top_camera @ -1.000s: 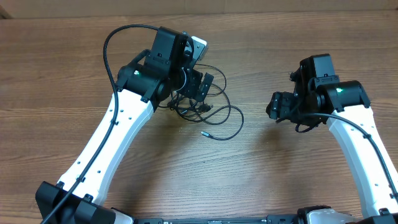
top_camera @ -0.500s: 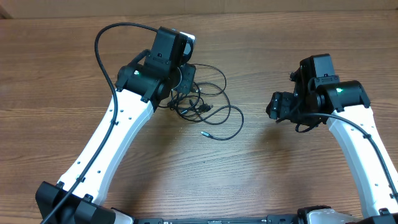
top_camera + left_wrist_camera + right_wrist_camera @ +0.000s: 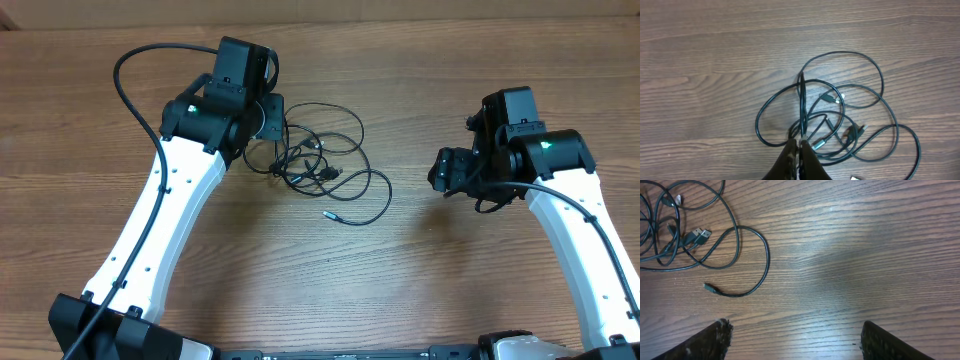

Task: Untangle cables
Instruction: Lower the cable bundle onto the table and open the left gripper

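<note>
A tangle of thin black cables (image 3: 325,165) lies in loose loops on the wooden table (image 3: 400,290), with one silver-tipped plug (image 3: 327,214) at its near side. My left gripper (image 3: 272,120) sits at the tangle's left edge. In the left wrist view it (image 3: 801,142) is shut on nothing, above the cables (image 3: 850,115). My right gripper (image 3: 445,172) hovers open to the right of the tangle, apart from it. Bare wood fills the space in front of it (image 3: 795,330), and the cables (image 3: 735,235) lie at the upper left.
The left arm's thick black cable (image 3: 135,85) arches over the table's far left. The table's far edge (image 3: 400,18) runs along the top.
My left gripper has shut empty in the air and moved left, away from the tangle's middle. The right arm has not moved.
</note>
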`<state>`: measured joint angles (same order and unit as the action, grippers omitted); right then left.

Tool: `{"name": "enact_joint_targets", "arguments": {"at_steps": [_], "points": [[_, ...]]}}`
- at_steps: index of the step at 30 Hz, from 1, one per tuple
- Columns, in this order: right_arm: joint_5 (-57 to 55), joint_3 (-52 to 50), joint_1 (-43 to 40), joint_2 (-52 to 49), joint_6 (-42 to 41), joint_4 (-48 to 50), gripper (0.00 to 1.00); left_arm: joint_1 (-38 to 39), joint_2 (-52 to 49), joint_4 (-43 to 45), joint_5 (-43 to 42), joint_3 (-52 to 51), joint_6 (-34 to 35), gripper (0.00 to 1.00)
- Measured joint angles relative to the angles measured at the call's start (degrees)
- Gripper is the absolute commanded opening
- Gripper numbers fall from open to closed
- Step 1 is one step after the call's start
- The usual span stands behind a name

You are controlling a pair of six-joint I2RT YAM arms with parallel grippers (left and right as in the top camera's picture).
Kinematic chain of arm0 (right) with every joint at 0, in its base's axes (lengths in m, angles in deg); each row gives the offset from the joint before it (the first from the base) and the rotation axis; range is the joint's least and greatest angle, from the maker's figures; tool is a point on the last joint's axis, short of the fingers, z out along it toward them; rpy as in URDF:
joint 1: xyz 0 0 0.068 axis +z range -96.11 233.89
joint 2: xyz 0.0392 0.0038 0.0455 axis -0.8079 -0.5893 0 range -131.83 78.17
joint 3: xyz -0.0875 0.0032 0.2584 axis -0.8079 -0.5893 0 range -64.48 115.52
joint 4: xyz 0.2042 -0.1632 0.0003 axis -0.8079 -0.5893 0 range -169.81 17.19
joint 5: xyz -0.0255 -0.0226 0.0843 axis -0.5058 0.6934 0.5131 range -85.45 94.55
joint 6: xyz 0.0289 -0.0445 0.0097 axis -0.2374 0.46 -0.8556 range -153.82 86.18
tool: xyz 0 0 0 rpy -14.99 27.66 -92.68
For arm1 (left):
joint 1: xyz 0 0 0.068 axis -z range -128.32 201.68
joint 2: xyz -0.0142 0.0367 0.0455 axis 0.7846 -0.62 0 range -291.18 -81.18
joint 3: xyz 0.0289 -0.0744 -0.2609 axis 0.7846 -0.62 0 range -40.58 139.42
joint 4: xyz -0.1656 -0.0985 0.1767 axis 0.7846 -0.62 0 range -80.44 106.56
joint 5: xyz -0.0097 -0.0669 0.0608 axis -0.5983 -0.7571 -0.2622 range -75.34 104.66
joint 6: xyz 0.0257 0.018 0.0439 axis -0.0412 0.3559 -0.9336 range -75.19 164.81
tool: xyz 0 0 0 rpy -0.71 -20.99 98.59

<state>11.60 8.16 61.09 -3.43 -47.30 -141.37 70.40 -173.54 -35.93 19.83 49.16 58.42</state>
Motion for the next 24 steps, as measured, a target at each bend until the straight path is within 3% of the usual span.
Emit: {"name": "enact_joint_targets", "arguments": {"at_steps": [1, 3, 4, 16, 19, 24], "points": [[0.0, 0.0, 0.0, 0.0, 0.0, 0.0, 0.81, 0.0, 0.0, -0.1, -0.3, 0.0, 0.0, 0.26], [0.0, 0.0, 0.0, 0.0, 0.0, 0.0, 0.81, 0.0, 0.0, -0.3, -1.2, 0.0, 0.4, 0.86], [0.0, 0.0, 0.0, 0.0, 0.0, 0.0, 0.81, 0.0, 0.0, -0.3, -1.4, 0.0, 0.4, 1.0], [0.0, 0.0, 0.0, 0.0, 0.0, 0.0, 0.82, 0.0, 0.0, -0.9, -7.0, 0.0, 0.6, 1.0], [0.0, 0.0, 0.0, 0.0, 0.0, 0.0, 0.82, 0.0, 0.0, -0.9, -13.4, 0.0, -4.0, 1.0], [0.0, 0.0, 0.0, 0.0, 0.0, 0.1, 0.83, 0.0, 0.0, 0.7, -29.8, 0.0, -17.8, 1.0]]}}
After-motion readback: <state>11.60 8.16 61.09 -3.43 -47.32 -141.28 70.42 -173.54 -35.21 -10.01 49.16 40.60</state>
